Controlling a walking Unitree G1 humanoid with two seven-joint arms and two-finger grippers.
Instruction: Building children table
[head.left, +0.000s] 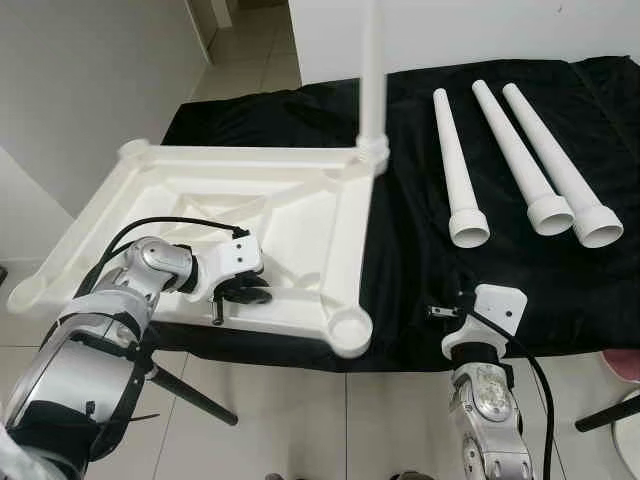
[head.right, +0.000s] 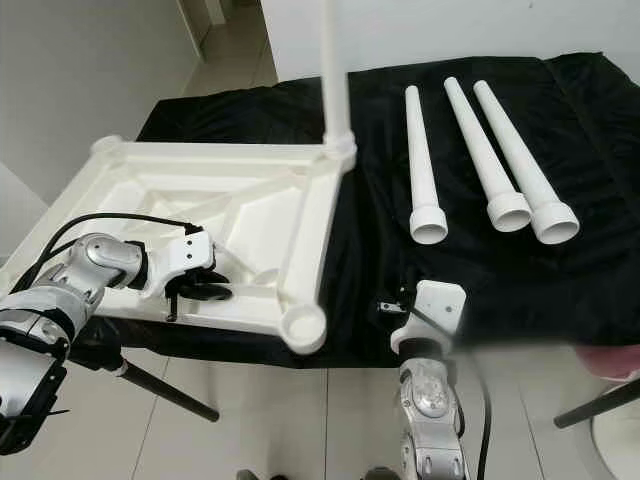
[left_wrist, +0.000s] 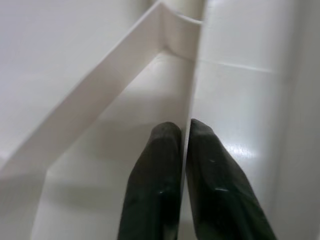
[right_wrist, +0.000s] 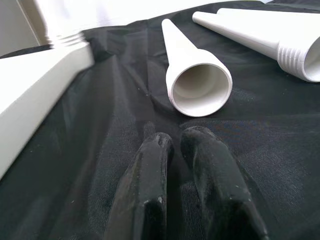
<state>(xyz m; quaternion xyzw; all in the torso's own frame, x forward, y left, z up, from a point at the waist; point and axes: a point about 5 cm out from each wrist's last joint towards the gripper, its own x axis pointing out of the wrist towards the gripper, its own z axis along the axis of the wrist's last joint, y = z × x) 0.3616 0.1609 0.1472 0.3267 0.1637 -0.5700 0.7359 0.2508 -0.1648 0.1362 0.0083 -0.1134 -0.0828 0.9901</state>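
Tabletop: white plastic tabletop lies upside down on the left half of the bench, its left edge overhanging the bench's left side.
Fitted leg: one white leg stands upright in the tabletop's far right corner socket.
Near socket: round empty socket at the tabletop's near right corner, by the bench's front edge.
Loose legs: three white tapered legs lie side by side on the black cloth toward the bench's right edge, wide ends facing the front.
Left claw: left claw rests inside the tabletop's underside near its front edge, fingers closed on a raised rib, which is held between them.
Right claw: right claw sits at the bench's front edge on the cloth, fingers nearly together and holding nothing, pointing at the open end of the nearest loose leg.
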